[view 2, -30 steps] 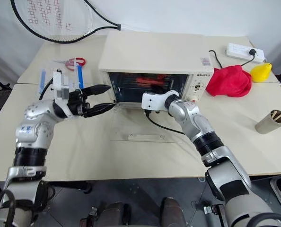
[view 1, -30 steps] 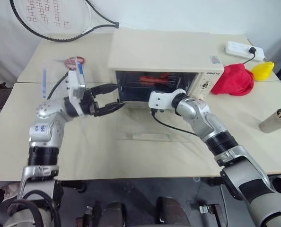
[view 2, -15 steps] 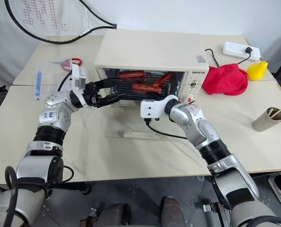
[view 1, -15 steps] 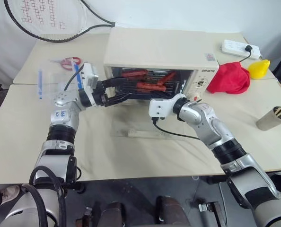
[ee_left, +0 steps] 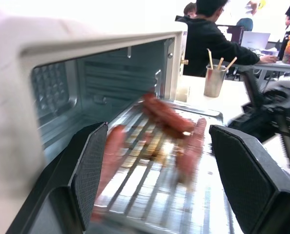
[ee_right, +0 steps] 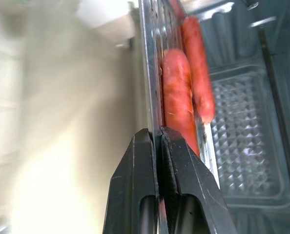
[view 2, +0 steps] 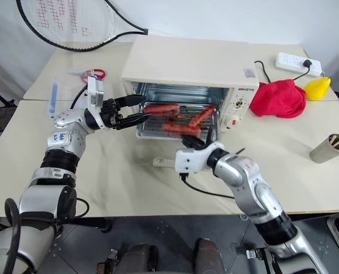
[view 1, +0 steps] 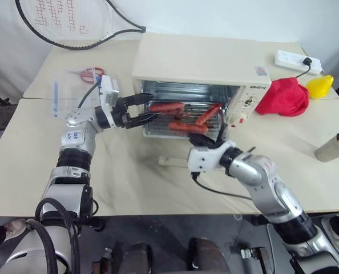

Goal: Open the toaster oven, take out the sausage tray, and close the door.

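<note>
Right gripper clenched on sausage tray rim, left gripper released beside toaster oven, door flat below.

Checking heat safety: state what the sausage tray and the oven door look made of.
The sausage tray: bright silver, ribbed, glinting, so likely bare metal. The door: a see-through panel lying flat, table visible through it, likely glass, with an opaque cream handle, plastic or painted metal, hard to tell.
</note>
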Motion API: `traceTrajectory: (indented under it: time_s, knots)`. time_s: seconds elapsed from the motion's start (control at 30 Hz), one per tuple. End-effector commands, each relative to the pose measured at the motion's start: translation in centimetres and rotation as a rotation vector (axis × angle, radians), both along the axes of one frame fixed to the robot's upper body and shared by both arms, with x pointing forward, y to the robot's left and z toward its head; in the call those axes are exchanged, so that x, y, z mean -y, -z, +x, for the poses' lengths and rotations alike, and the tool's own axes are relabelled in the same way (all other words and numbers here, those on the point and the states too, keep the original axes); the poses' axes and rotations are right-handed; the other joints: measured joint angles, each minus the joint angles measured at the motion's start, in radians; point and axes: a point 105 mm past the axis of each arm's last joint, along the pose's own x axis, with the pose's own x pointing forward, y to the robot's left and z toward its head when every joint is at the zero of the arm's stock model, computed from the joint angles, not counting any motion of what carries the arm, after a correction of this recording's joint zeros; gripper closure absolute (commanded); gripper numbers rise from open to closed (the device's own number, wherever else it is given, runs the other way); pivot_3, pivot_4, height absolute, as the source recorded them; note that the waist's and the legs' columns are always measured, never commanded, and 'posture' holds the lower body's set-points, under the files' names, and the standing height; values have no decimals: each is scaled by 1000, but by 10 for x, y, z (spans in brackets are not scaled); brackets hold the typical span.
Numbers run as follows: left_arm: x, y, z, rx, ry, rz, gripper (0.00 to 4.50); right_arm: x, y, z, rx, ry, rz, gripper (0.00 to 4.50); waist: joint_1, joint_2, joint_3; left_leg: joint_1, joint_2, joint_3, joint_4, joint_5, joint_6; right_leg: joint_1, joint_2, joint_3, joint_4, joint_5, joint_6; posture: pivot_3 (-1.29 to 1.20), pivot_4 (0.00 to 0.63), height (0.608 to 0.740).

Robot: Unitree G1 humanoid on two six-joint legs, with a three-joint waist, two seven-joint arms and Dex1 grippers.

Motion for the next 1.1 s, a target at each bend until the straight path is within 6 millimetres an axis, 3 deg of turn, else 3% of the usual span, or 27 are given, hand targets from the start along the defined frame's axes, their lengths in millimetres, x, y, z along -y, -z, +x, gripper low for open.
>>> traceTrajectory:
  time_s: [0.03, 0.43, 0.57, 0.8, 1.1]
  knots:
    - [-3, -12, -2, 47, 10, 13, 952, 11, -19, -12, 77, 21, 16, 4490, 6, 0, 0, 0, 0, 0, 1, 0, 0, 1, 0, 0, 0, 0, 0, 0, 150, 740]
    - [-23, -4, -9, -38, -18, -10, 952, 20, -16, -30, 121, -1, -36, 4490, 22, 0, 0, -1, 0, -1, 3, 0, 0, 1, 0, -1, 1, 0, -1, 0, 150, 740]
    - [-41, 17, -38, -437, -23, -31, 952, 20, -10, -40, 114, -49, -55, 4490, 12, 0, 0, -1, 0, -2, 2, 0, 0, 1, 0, -1, 1, 0, -1, 0, 150, 740]
    - [-29, 21, -84, -821, 26, -39, 952, 20, -13, -44, 135, -99, -76, 4490, 20, 0, 0, 0, 1, -5, 7, 0, 0, 3, -1, -1, 3, 1, -1, 0, 150, 740]
    - [-4, 26, -95, -961, 13, -138, 952, 10, -22, -40, 171, -159, -70, 4490, 21, 0, 0, 0, -1, -8, 8, 0, 0, 3, -3, -2, 7, 1, -1, 0, 150, 740]
